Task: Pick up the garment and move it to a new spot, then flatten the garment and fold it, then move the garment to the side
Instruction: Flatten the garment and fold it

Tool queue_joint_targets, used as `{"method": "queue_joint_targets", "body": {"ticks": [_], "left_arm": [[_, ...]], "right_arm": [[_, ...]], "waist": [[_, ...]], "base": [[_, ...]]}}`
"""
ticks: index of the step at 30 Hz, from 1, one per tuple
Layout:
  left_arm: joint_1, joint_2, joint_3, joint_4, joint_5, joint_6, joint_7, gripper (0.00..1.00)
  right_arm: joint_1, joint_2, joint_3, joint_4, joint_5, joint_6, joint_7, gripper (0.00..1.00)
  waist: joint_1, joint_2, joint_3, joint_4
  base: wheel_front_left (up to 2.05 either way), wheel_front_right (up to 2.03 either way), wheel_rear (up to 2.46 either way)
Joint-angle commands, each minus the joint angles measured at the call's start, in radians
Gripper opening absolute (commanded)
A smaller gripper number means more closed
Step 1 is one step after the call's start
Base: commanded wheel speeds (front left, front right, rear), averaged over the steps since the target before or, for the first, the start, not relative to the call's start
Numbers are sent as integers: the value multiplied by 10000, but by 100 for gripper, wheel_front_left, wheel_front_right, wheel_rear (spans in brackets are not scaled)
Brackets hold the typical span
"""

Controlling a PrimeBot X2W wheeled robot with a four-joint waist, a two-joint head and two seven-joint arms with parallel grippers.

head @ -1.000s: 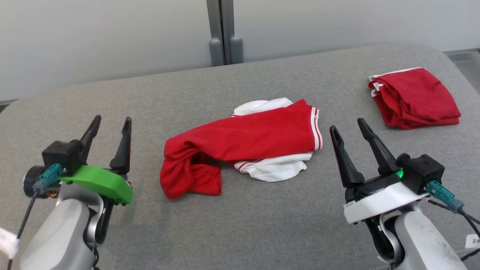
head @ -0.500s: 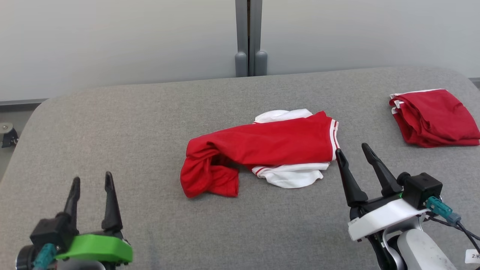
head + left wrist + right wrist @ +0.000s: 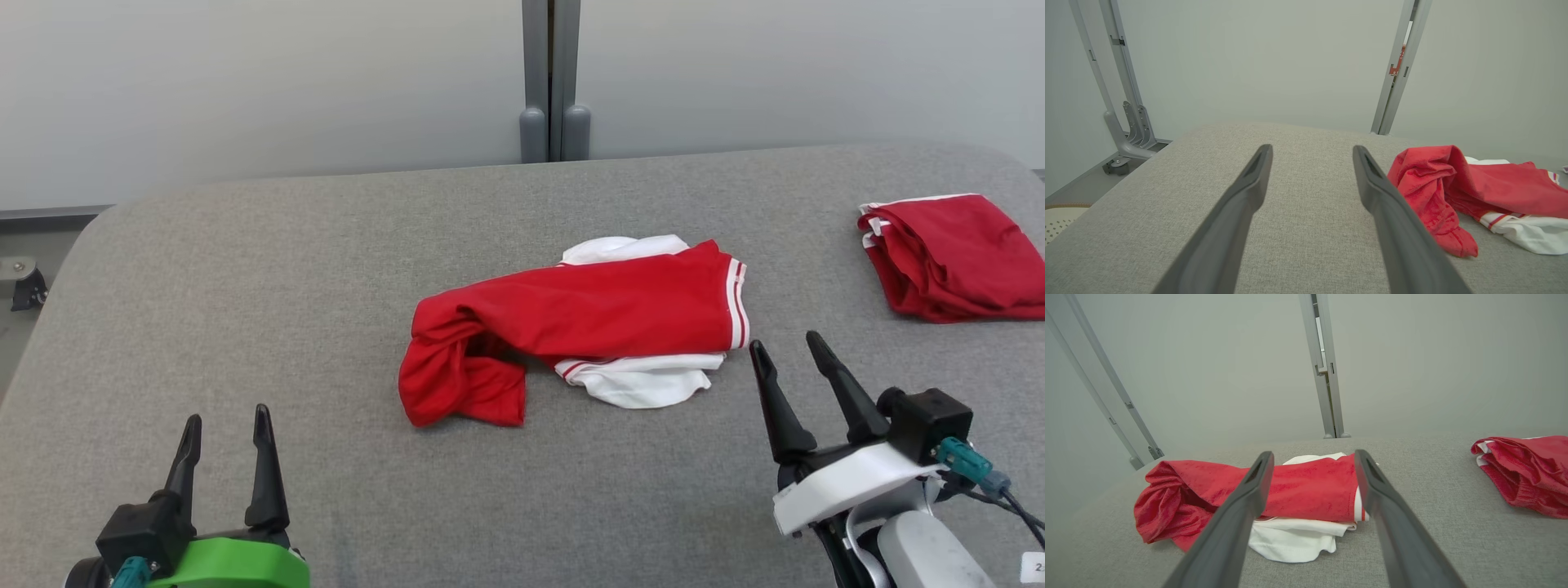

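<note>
A crumpled red and white garment (image 3: 571, 327) lies in a heap in the middle of the grey padded table (image 3: 286, 269). It also appears in the left wrist view as the garment (image 3: 1457, 192) to the right of the fingers, and in the right wrist view as the garment (image 3: 1306, 490) just beyond the fingers. My left gripper (image 3: 226, 420) stands open at the lower left, well short of the cloth. My right gripper (image 3: 788, 347) is open too, just right of the garment's striped edge, touching nothing.
A second, folded red garment (image 3: 951, 257) rests near the table's far right edge, also seen in the right wrist view (image 3: 1527, 473). Grey metal posts (image 3: 553, 82) stand behind the table against a pale wall. A wheeled frame base (image 3: 1122, 143) sits on the floor past the left edge.
The head camera has tilted and turned, shifting the whole picture. The left gripper sits lower in the view than before. The garment lies unchanged and both grippers stay open.
</note>
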Motion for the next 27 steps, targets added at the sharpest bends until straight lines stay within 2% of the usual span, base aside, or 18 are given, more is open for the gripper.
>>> {"method": "queue_joint_targets", "body": {"ticks": [1,5,13,20,24,25,26,27], "left_arm": [[-130,-89,59,65,127,-94,0,100],[-327,-262,145,143,316,-319,-1,100],[-883,-568,174,508,533,-714,-1,100],[-1208,-806,264,810,677,-953,-1,100],[-1307,-885,393,917,773,-1043,-2,100],[-1314,-905,419,932,788,-1056,-2,100],[-1309,-929,459,956,815,-1077,-1,100],[-1294,-939,491,977,845,-1089,-1,100]], "right_arm": [[22,-26,121,324,141,-12,113,100],[-631,-218,556,1296,433,-11,1205,100],[-2291,-387,747,3763,968,-12,3616,100],[-3321,-280,345,5445,1277,-12,4511,100],[-3562,-84,378,6027,1320,-8,4603,100],[-3564,-41,407,6122,1359,-5,4623,97],[-3567,32,437,6248,1446,-3,4672,39],[-3563,76,441,6358,1479,-3,4729,0]], "waist": [[0,0,9,24],[0,0,224,154],[0,0,900,1102],[0,0,1353,1869],[0,0,1414,2088],[0,0,1412,2104],[0,0,1399,2110],[0,0,1382,2102]], "base": [[0,0,0],[0,0,0],[0,0,0],[0,0,0],[0,0,0],[0,0,0],[0,0,0],[0,0,0]]}}
